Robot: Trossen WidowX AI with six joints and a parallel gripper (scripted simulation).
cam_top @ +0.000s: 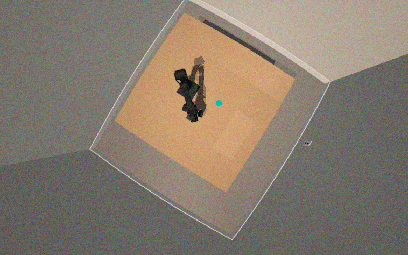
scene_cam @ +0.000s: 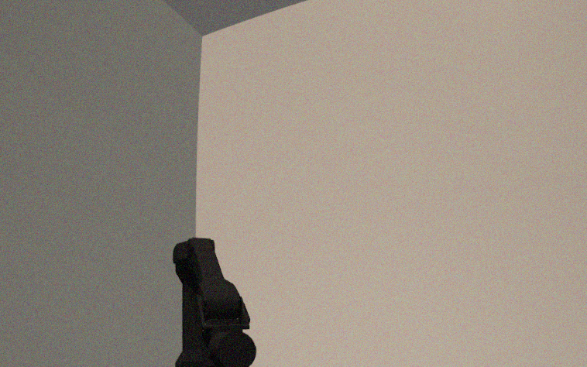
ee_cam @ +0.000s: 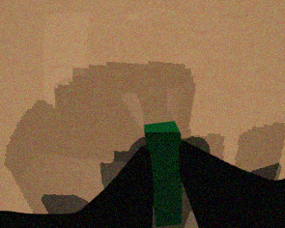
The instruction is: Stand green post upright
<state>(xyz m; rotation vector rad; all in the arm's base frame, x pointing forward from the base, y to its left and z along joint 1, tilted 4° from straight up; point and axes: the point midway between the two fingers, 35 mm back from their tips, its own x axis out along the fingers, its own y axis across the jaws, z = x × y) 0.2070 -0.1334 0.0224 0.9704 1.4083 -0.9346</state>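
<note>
The green post stretches from the middle of the wrist view to its lower edge, with its lighter green end face uppermost. My gripper is shut on the post, one black finger against each side. Whether the post touches the table is hard to tell. In the top view the arm hides the post and the fingertips. The cyan circle lies flat on the table, to the right of the gripper end of the arm, with nothing on it. The exterior view shows neither the post nor the circle.
The black arm reaches over the wooden table top and throws shadows toward the circle. A dark strip runs along the table's upper right edge in the top view. Pale walls stand around.
</note>
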